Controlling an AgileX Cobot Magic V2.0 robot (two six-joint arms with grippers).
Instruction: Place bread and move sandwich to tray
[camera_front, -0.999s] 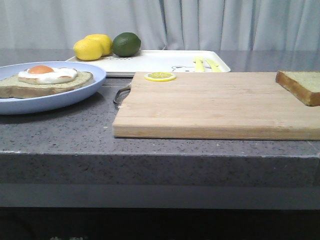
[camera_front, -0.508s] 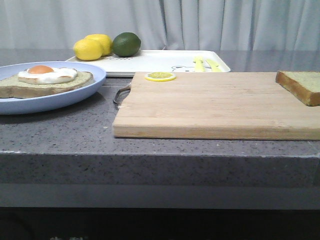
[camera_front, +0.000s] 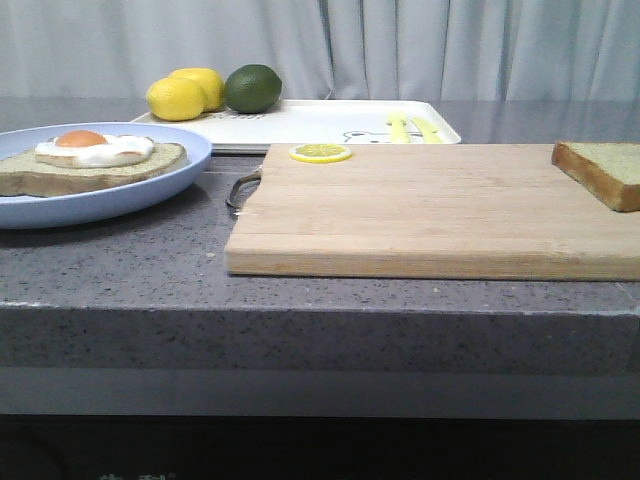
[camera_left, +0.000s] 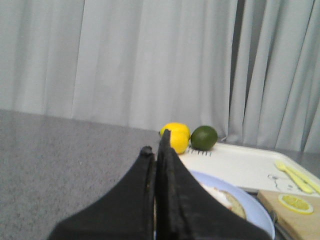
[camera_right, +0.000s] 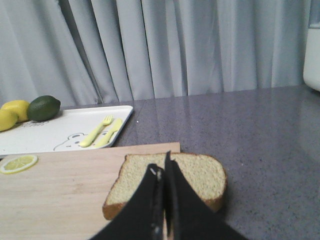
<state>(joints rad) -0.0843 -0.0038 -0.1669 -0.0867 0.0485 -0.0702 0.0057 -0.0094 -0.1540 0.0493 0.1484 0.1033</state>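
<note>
We see the bread (camera_front: 603, 171) on the board's (camera_front: 430, 210) far right corner. The sandwich (camera_front: 90, 160) sits on the plate (camera_front: 150, 190) left of the board; the tray (camera_front: 320, 122) lies behind it. Left gripper (camera_left: 156, 145) and right gripper (camera_right: 160, 167) are both clenched, grasping nothing.

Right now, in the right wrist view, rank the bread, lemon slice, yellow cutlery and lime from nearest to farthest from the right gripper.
1. Bread, just beyond the shut right gripper, on the board.
2. Yellow cutlery, on the tray's near end.
3. Lemon slice, on the board's far corner.
4. Lime, on the tray's far end.
</note>
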